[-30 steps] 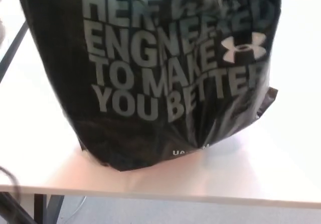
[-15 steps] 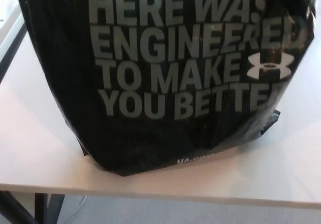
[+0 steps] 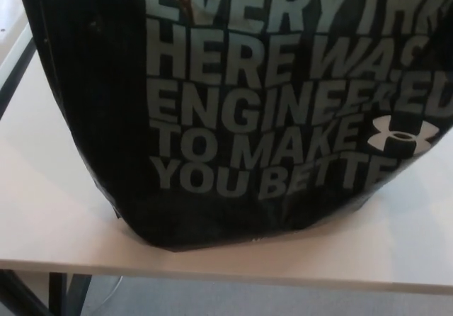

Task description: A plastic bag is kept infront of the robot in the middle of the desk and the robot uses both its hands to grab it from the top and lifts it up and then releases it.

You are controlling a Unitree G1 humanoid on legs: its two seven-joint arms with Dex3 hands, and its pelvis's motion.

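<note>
A large black plastic bag [image 3: 233,110] with grey block lettering and a white logo fills most of the head view. Its bottom rests on the white desk [image 3: 49,210] near the front edge. The bag's top runs out of the picture at the upper edge. Neither of my hands shows anywhere in the view.
The desk's front edge [image 3: 226,277] crosses the bottom of the picture, with grey floor [image 3: 248,300] below it. A dark desk leg [image 3: 60,295] stands at the lower left. A dark bar [image 3: 18,68] runs along the left side.
The printed lettering on the bag has slid downward and to the right, with another line of text now showing at the top. The bag's base is at about the same place on the desk.
</note>
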